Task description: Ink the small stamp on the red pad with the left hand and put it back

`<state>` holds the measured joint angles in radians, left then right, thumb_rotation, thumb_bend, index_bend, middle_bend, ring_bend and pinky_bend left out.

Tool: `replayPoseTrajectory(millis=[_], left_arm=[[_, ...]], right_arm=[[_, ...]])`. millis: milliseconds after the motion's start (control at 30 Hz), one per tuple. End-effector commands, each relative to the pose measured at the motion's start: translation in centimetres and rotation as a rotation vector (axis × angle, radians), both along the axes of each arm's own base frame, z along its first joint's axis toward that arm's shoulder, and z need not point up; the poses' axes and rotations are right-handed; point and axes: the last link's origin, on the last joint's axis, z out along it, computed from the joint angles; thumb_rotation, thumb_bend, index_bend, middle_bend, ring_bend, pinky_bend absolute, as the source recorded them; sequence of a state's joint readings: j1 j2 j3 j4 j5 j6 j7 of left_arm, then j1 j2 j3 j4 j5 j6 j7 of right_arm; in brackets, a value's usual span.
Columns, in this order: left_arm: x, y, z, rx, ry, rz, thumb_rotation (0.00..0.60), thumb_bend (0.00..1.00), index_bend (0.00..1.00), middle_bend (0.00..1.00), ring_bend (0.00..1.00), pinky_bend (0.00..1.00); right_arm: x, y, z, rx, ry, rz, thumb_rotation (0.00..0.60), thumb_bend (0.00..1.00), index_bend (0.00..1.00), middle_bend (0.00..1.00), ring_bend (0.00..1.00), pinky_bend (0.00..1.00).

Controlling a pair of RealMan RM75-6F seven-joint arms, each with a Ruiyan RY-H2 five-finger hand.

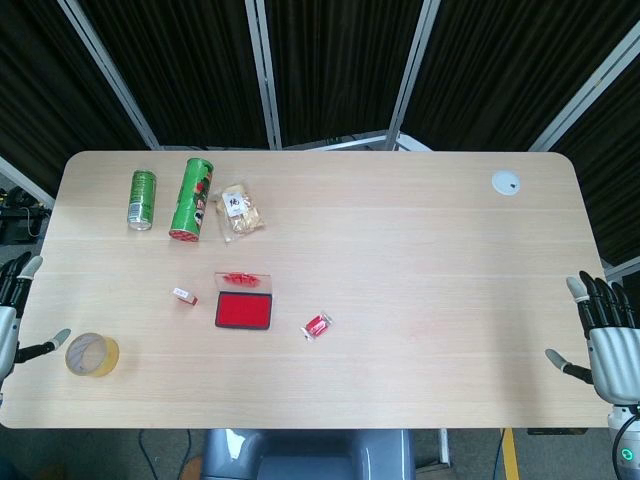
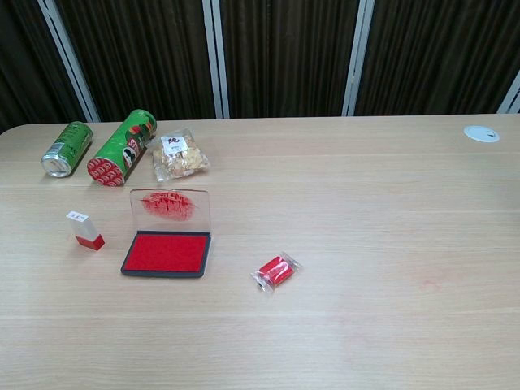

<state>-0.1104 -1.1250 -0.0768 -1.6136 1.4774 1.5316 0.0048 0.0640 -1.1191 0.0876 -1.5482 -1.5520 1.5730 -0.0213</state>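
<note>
Small stamp (image 1: 184, 295) upright on the desk (image 1: 420, 260), just left of the open red pad (image 1: 243, 310) — the left hand (image 1: 12, 310), fingers spread and empty at the desk's left edge, is nearer; right hand (image 1: 605, 335) likewise empty.

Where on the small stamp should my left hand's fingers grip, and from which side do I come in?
Grip the small stamp by its white upper body, probably from above. It seems to stand upright on its red base, left of the open red pad and apart from it. A pinch there keeps the base free for the ink. The left hand is open at the table's left edge.
</note>
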Motion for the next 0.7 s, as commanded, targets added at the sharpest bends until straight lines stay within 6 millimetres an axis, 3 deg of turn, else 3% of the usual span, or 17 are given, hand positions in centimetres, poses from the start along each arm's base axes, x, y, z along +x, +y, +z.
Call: replayPoseTrajectory(millis=[33,167,200,233,267,367,433,567,700], left_arm=[[-0.1,0.0,-0.1,-0.004,0.001,0.005,0.6,0.0,0.0,0.0,0.02,0.0],[-0.2,0.0,-0.2,-0.007,0.008,0.009,0.6,0.0,0.0,0.0,0.02,0.0],[-0.2,0.1,-0.3,-0.007,0.01,0.008,0.6,0.0,0.0,0.0,0.06,0.05],[-0.2,0.1,-0.3,-0.008,0.012,0.007,0.6,0.0,0.0,0.0,0.13,0.14],[-0.2,0.2,-0.4,-0.012,0.016,0.006,0.6,0.0,0.0,0.01,0.32,0.34],[0.2,1.5,-1.7,-0.047,0.018,-0.023,0.6,0.0,0.01,0.1,0.77,0.82],[0.4,2.7,-2.9,-0.086,-0.001,-0.024,0.6,0.0,0.04,0.18,0.84,0.94],[1.6,5.8,-6.3,-0.184,0.01,-0.071,0.6,0.0,0.14,0.38,0.89,1.0],[2.5,8.4,-9.3,-0.285,0.031,-0.103,0.6,0.0,0.17,0.42,0.91,1.0]], right_arm=[[0.0,0.0,0.1,-0.001,-0.002,0.001,0.6,0.0,0.0,0.0,0.0,0.0],[0.0,0.1,0.1,0.001,-0.003,0.003,0.6,0.0,0.0,0.0,0.0,0.0],[0.0,0.1,0.1,0.002,-0.004,0.003,0.6,0.0,0.0,0.0,0.0,0.0],[0.0,0.1,0.1,0.002,-0.004,0.003,0.6,0.0,0.0,0.0,0.0,0.0],[0.1,0.1,0.1,0.002,-0.005,0.003,0.6,0.0,0.0,0.0,0.0,0.0],[0.2,0.0,0.0,0.001,-0.007,0.003,0.6,0.0,0.0,0.0,0.0,0.0],[0.1,-0.2,0.0,0.005,-0.008,-0.004,0.6,0.0,0.0,0.0,0.0,0.0],[-0.3,-0.5,-0.2,0.01,0.003,-0.028,0.6,0.0,0.0,0.0,0.0,0.0],[-0.8,-0.9,-0.4,0.014,0.012,-0.053,0.6,0.0,0.0,0.0,0.0,0.0]])
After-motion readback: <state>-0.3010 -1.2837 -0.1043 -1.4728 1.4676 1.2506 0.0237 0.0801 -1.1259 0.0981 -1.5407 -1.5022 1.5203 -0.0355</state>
